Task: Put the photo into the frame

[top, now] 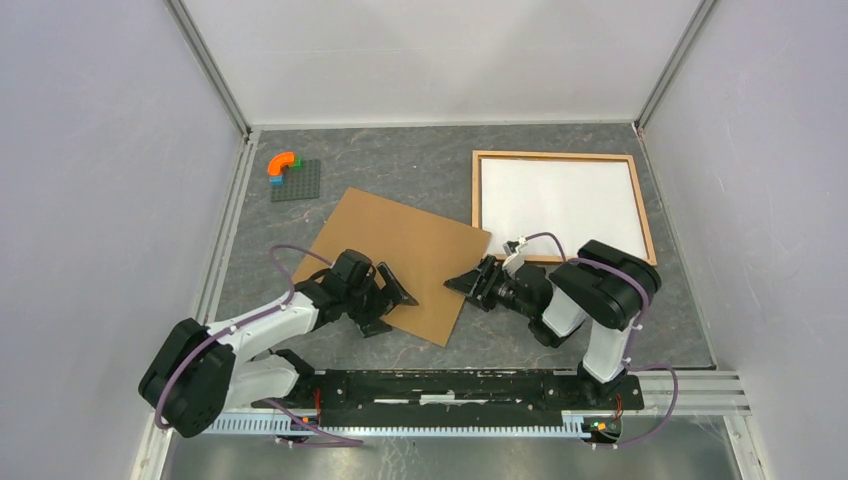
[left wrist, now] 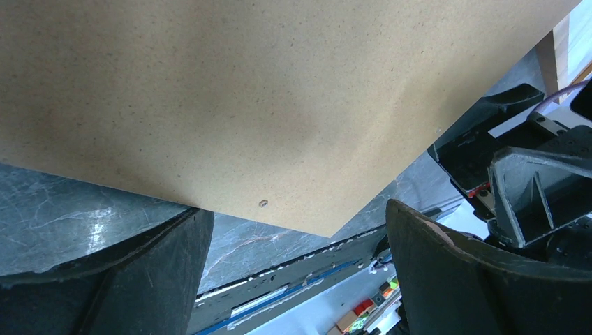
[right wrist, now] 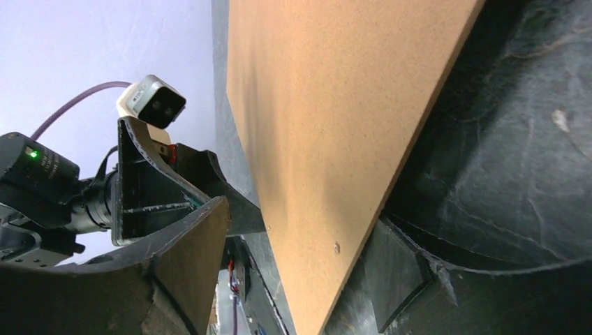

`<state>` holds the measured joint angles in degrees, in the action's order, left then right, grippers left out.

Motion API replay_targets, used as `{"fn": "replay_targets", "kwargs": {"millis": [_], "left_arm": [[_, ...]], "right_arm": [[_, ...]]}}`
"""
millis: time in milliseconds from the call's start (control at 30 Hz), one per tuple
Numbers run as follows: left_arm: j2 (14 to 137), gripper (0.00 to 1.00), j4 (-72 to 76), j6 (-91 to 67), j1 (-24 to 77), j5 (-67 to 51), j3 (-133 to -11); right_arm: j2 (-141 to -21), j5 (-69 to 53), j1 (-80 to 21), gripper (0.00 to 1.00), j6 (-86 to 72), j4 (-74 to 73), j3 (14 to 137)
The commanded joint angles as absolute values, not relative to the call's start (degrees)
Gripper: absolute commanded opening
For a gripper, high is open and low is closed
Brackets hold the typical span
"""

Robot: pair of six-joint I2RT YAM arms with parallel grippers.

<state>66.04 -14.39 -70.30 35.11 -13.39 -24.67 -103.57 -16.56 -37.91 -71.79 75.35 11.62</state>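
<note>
Left gripper (top: pixel 392 305) and right gripper (top: pixel 475 288), jaws apart, straddled the backing board (top: pixel 400 250); the frame (top: pixel 555 155), long axis left-right, held a white sheet (top: pixel 560 200).

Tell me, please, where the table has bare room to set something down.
Bare: the far strip between the baseplate and the frame, beyond the backing board; also left of that board. Crowded: the board's near edges, where the left claw and right claw sit.
</note>
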Motion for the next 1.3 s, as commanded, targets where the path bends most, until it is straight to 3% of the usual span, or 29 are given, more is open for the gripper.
{"fn": "replay_targets", "kwargs": {"millis": [0,333,567,767,1033,1267], "left_arm": [[67.4,1.00,-14.4,-66.3,35.1,-12.2,-22.7],[64.8,1.00,-13.5,-65.5,35.1,-13.3,-21.7],[60.8,1.00,-14.3,-64.1,35.1,-13.1,-21.2],[49.7,1.00,-20.6,-60.1,35.1,-10.1,-23.4],[35.9,1.00,-32.8,-52.5,35.1,-5.0,-35.0],[34.1,1.00,-41.8,-46.9,35.1,-0.8,-46.8]], "right_arm": [[-109.5,-12.1,-39.7,0.72,-76.7,89.6,14.2],[-115.3,-3.8,-44.1,0.61,-77.6,101.1,16.0],[-117.2,-0.4,-44.4,0.26,-79.8,104.2,15.8],[-108.8,-0.4,-44.4,0.00,-78.1,92.2,15.9],[-87.9,-3.3,-43.5,0.00,-62.0,66.7,17.5],[-70.2,-4.5,-41.8,0.00,-28.5,32.4,33.5]]}}
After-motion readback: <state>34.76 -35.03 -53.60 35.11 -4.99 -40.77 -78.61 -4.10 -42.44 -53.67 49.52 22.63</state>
